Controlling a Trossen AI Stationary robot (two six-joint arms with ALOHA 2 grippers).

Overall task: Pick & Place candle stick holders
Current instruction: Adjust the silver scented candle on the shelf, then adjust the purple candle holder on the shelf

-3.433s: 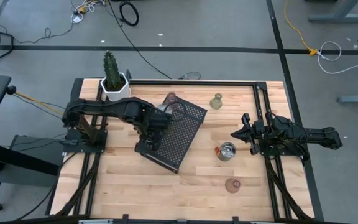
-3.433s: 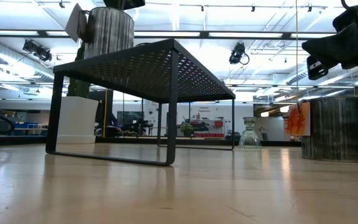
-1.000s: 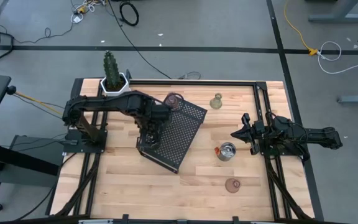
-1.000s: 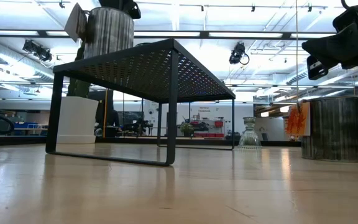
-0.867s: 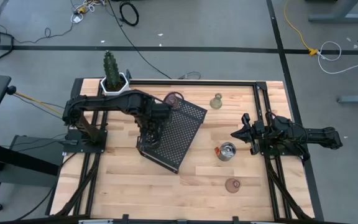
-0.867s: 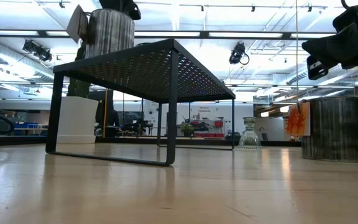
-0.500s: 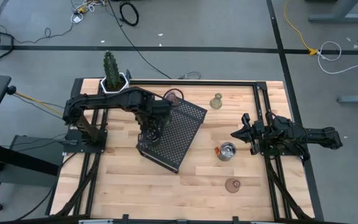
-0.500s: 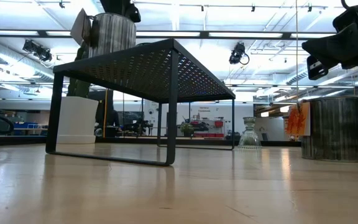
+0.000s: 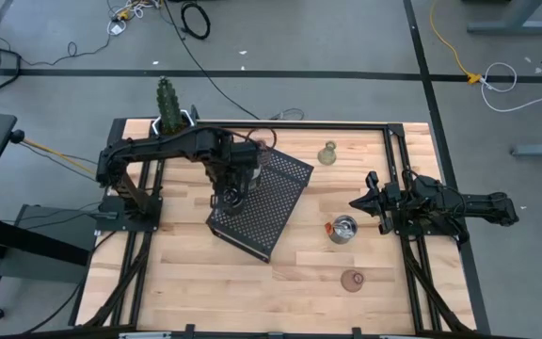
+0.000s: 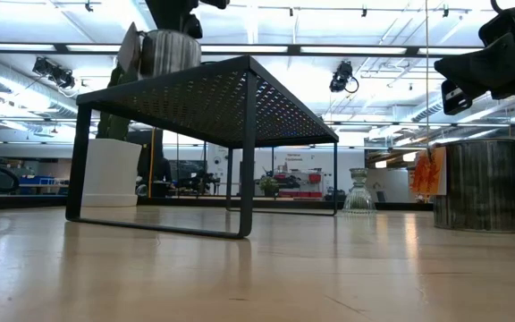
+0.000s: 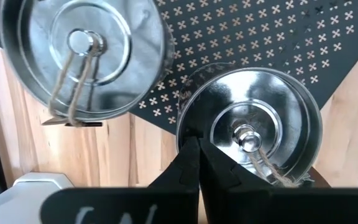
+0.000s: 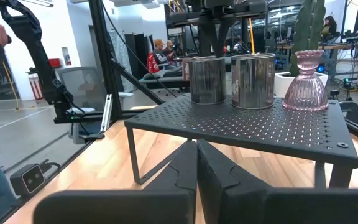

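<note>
Silver tin in my left gripper (image 11: 197, 163), its fingers pinched on the rim of one silver holder (image 11: 250, 127) over the black tray (image 9: 262, 200), just beside a second silver holder (image 11: 82, 56) already standing there with a pink glass holder (image 12: 309, 73). I judge this the placing step: next I must seat it flat and let go cleanly. My right gripper (image 9: 358, 202) waits closed and empty near the third silver holder (image 9: 343, 229) on the table (image 9: 186, 273).

A silver holder (image 10: 170, 54) sits up on the black perforated tray (image 10: 213, 94); another silver holder (image 10: 483, 185) stands on the counter (image 10: 257, 268) beside it.
</note>
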